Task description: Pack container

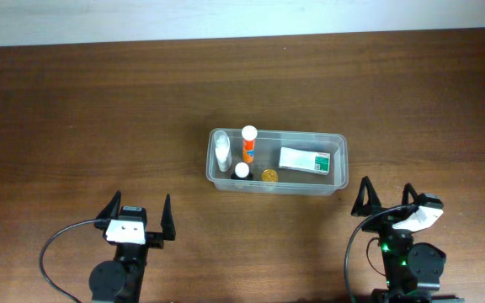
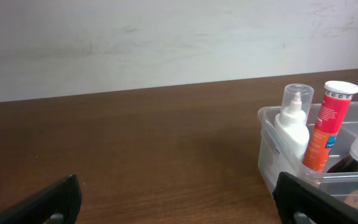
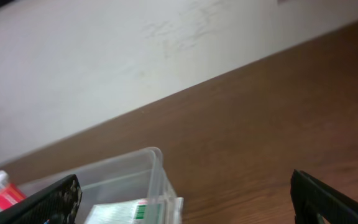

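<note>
The clear plastic container (image 1: 340, 160) stands at mid-table. In it are a white bottle (image 1: 222, 151), an orange tube with a white cap (image 1: 248, 145), a dark bottle with a white cap (image 1: 242, 171), a gold-lidded item (image 1: 269, 176) and a white box with green print (image 1: 304, 160). My left gripper (image 1: 139, 218) is open and empty, near the front edge, left of the container (image 2: 267, 146). My right gripper (image 1: 386, 200) is open and empty, just front-right of the container (image 3: 157, 171). The left wrist view shows the white bottle (image 2: 294, 127) and the orange tube (image 2: 328, 127).
The dark wood table (image 1: 82, 126) runs back to a white wall (image 1: 226, 17). Cables (image 1: 53, 244) trail beside both arm bases at the front edge.
</note>
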